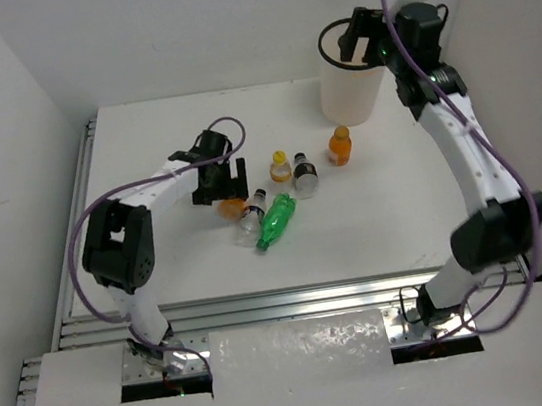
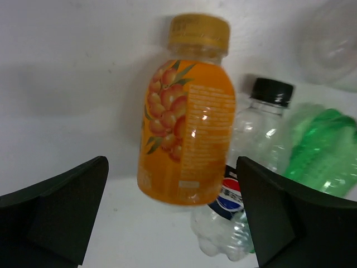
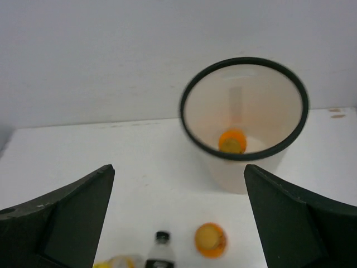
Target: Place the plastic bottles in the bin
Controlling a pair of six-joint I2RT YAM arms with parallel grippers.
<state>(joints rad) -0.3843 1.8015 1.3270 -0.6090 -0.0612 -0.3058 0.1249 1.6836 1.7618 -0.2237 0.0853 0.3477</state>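
Observation:
My left gripper (image 2: 172, 215) stands open over an orange-filled bottle (image 2: 187, 123) lying on the table, its base between the fingers without touching them. A clear bottle with a black cap (image 2: 254, 151) and a green bottle (image 2: 323, 145) lie right beside it. My right gripper (image 3: 178, 218) hangs open and empty above the white bin (image 3: 240, 176), which holds one orange bottle (image 3: 232, 141). In the top view, a yellow-capped bottle (image 1: 279, 168), a dark-labelled bottle (image 1: 305, 175) and another orange bottle (image 1: 340, 146) stand mid-table, near the bin (image 1: 349, 99).
White walls close in the table at the back and on both sides. The bin stands at the far right corner. A metal rail runs along the near edge in front of the arm bases.

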